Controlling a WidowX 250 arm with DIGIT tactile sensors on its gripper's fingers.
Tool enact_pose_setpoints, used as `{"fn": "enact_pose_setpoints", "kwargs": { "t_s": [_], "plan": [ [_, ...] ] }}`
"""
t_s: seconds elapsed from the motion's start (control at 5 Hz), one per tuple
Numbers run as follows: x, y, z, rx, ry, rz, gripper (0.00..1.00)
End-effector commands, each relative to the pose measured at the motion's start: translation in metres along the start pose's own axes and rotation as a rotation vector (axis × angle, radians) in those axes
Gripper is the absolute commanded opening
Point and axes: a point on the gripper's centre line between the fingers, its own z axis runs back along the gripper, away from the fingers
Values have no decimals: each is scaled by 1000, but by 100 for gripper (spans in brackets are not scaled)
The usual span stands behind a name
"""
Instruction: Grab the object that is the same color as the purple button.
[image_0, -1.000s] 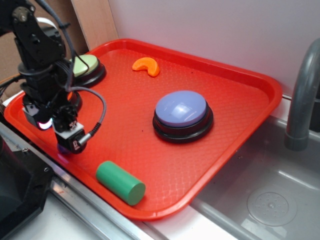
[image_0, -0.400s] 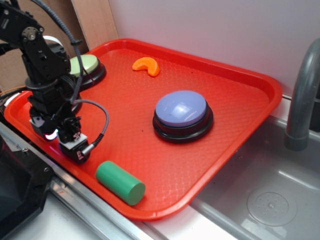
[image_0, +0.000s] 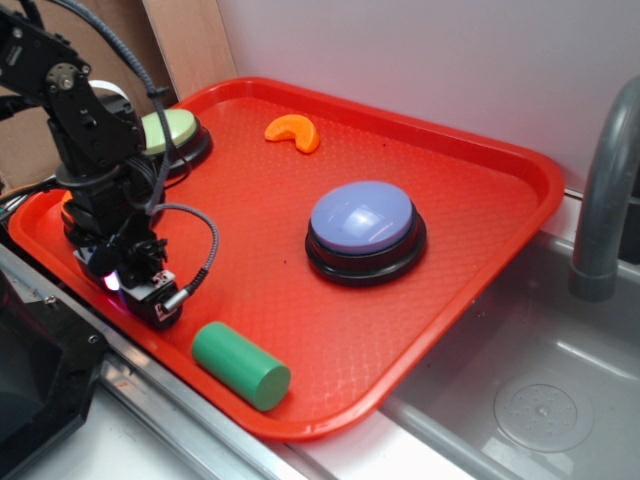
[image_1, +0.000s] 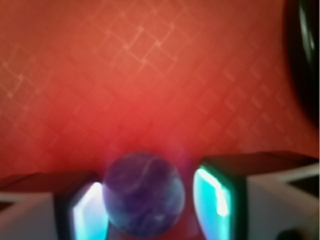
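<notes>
Now fingers (image_1: 150, 205) parted around purple ball (image_1: 144, 194), left pad touching, right apart

Red tray (image_0: 480, 170) beside a grey sink (image_0: 520, 400), holding the purple button (image_0: 362, 218), an orange crescent slice (image_0: 293, 131), a green cylinder (image_0: 240, 364) and a light-green-topped button (image_0: 170, 128). Black arm lowered at the tray's near-left edge, gripper (image_0: 128, 290) just above the surface, just left of the green cylinder. Jaws hidden.

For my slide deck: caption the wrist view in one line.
Wrist view: open claw straddles the small purple ball on the red tray, fingers not yet closed.
</notes>
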Motion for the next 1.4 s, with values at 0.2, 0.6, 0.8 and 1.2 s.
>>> {"fn": "enact_pose_setpoints", "kwargs": {
  "t_s": [0.2, 0.6, 0.8, 1.2],
  "plan": [
    [26, 24, 58, -71, -49, 10, 0],
    [65, 24, 143, -76, -190, 62, 0],
    [80, 19, 171, -79, -216, 50, 0],
    [100, 11, 184, -65, -284, 8, 0]
  ]
}}
